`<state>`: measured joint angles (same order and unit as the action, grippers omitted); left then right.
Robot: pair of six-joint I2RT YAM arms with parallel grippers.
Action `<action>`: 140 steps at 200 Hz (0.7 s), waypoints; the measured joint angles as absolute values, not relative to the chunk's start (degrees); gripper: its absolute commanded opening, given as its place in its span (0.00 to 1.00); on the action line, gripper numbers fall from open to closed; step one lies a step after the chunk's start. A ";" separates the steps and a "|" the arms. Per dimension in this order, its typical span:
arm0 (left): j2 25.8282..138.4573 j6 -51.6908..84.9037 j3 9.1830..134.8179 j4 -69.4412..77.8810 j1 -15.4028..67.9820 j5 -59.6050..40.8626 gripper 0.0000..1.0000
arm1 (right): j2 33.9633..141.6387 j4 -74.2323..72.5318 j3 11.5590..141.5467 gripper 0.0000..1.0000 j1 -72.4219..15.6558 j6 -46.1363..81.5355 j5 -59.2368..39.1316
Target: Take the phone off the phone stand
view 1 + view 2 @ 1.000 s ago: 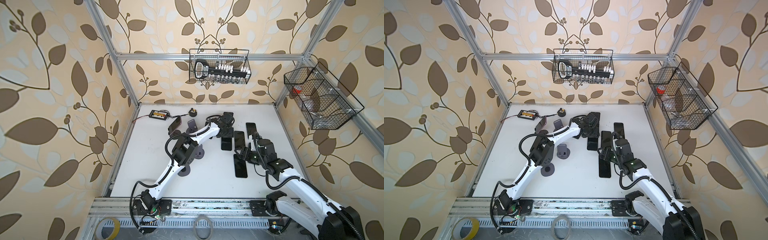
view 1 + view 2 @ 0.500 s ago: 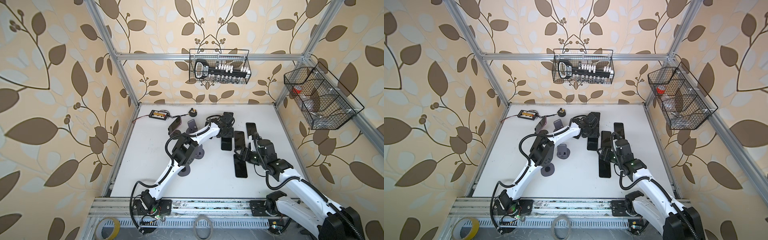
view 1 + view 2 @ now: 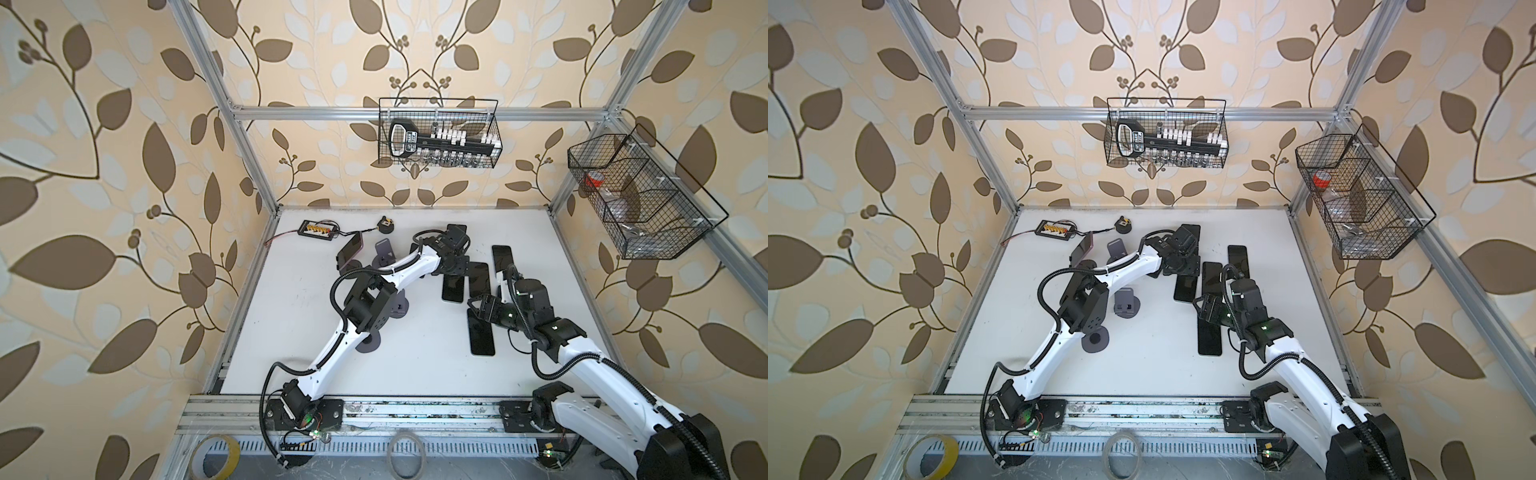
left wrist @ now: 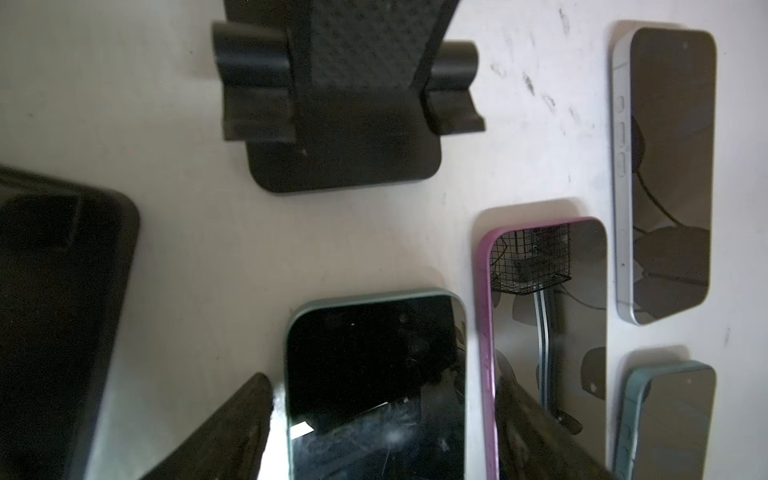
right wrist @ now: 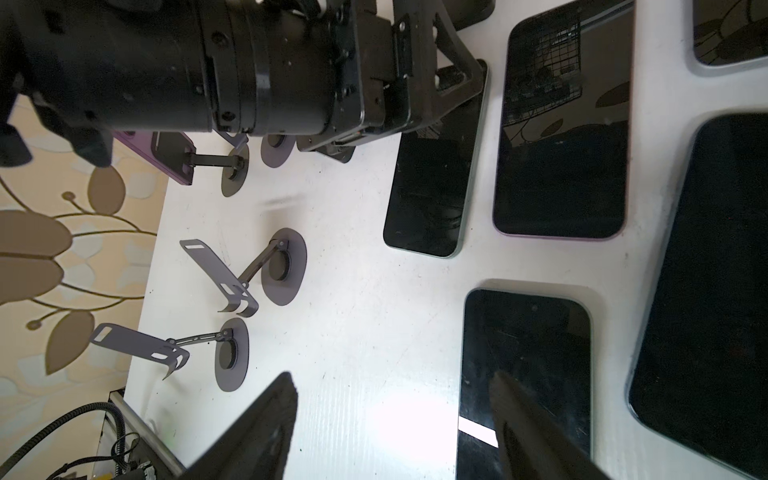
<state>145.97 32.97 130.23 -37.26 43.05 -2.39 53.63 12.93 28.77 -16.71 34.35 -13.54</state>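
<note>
Left wrist view: found left jaws spread open astride a green phone lying flat on the table, gripping nothing. Right wrist view: found right jaws likewise open and empty above a black phone. Spotted the purple phone in a top view, tilted on its stand near the table's back left, apart from both jaws.

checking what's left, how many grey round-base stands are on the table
4: back-left stand holding the purple phone, empty stand beside it, mid-table stand by the left arm, front stand partly under that arm. More may be hidden.
</note>
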 measured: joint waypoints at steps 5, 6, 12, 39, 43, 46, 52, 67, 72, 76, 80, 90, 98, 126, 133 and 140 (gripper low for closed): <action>145.97 32.97 130.23 -37.26 43.05 -2.37 0.84 | 53.60 12.95 28.77 0.74 -16.71 34.35 -13.54; 145.97 32.97 130.23 -37.26 43.05 -2.37 0.84 | 53.60 12.95 28.77 0.74 -16.71 34.35 -13.54; 145.95 32.97 130.23 -37.28 43.05 -2.35 0.84 | 53.56 13.04 28.77 0.74 -16.71 34.35 -13.56; 145.69 32.95 129.88 -37.39 43.05 -1.80 0.84 | 53.06 13.39 28.77 0.74 -16.71 34.35 -13.56; 145.64 32.93 129.73 -37.36 43.05 -1.65 0.84 | 52.97 13.45 28.77 0.74 -16.71 34.35 -13.56; 145.53 32.88 129.60 -37.36 43.05 -1.45 0.84 | 52.88 13.50 28.77 0.74 -16.71 34.35 -13.56; 145.43 32.77 129.43 -37.43 43.03 -1.30 0.84 | 52.80 13.54 28.80 0.74 -16.71 34.35 -13.56; 145.14 32.42 129.01 -37.50 43.05 -1.17 0.84 | 52.58 13.65 28.80 0.74 -16.71 34.35 -13.54; 145.05 32.23 128.92 -37.60 43.05 -1.10 0.84 | 52.47 13.76 28.82 0.74 -16.71 34.35 -13.56; 144.99 32.08 128.79 -37.63 43.05 -1.08 0.84 | 52.40 13.85 28.82 0.74 -16.71 34.35 -13.54; 144.86 31.92 128.60 -37.63 43.03 -1.08 0.84 | 52.29 13.91 28.82 0.74 -16.71 34.35 -13.54; 144.35 31.66 127.87 -37.65 43.03 -1.06 0.84 | 52.01 14.04 28.86 0.74 -16.71 34.35 -13.54; 143.76 31.48 126.98 -37.60 43.05 -1.04 0.84 | 51.81 14.17 28.95 0.74 -16.71 34.37 -13.54; 140.33 30.96 123.20 -37.06 43.05 -1.04 0.84 | 50.50 14.76 29.56 0.73 -16.71 34.54 -13.50; 139.26 30.63 122.34 -36.67 43.07 -1.06 0.84 | 50.02 14.92 29.85 0.72 -16.71 34.57 -13.47; 138.17 30.33 121.60 -36.25 43.07 -1.06 0.84 | 49.54 14.98 30.13 0.72 -16.71 34.59 -13.45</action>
<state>138.17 30.33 121.60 -36.25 43.07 -1.06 49.54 14.98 30.13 -16.71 34.59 -13.45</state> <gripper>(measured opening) 0.844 0.726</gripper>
